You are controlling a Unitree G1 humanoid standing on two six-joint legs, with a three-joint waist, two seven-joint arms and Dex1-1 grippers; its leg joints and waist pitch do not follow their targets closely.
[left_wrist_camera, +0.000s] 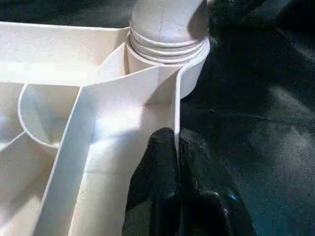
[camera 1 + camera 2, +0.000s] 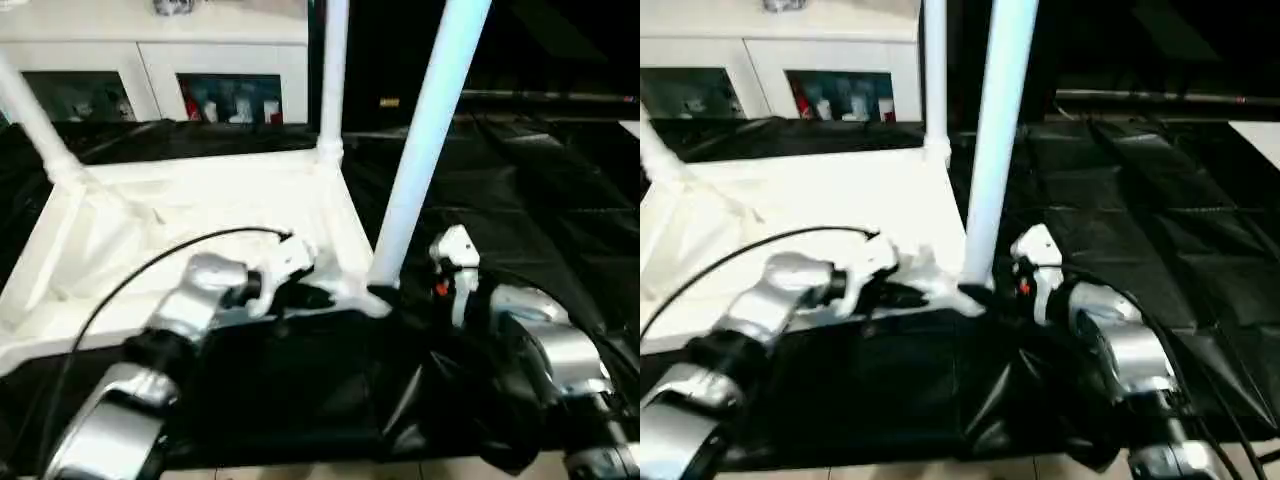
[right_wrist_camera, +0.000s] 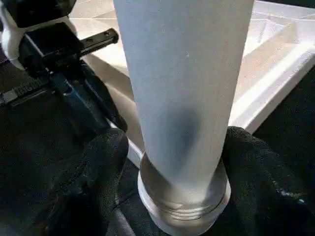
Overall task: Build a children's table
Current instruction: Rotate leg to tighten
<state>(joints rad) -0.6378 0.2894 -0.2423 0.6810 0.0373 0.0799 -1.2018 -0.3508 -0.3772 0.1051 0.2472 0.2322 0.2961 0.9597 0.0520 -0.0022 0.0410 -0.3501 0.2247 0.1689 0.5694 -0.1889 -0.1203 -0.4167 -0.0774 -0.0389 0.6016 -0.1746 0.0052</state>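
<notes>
The children's table lies upside down: its white tabletop [image 2: 200, 210] shows its ribbed underside on the black sheet. Three white legs stand in corner sockets: far left [image 2: 35, 120], far right [image 2: 333, 70] and near right [image 2: 425, 130]. My left gripper [image 1: 177, 135] is shut on the tabletop's thin rim wall, just beside the near right socket [image 1: 167, 54]. My right gripper [image 3: 177, 147] is open around the base of the near right leg [image 3: 182, 98]. One finger [image 3: 106, 157] stands a little off the leg and the other sits against its opposite side.
A white cabinet [image 2: 150, 60] with glass doors stands behind the tabletop. The black sheet [image 2: 520, 200] covers the work surface to the right. A black cable [image 2: 130, 280] arcs over my left forearm. A strip of pale floor [image 2: 300, 470] runs along the near edge.
</notes>
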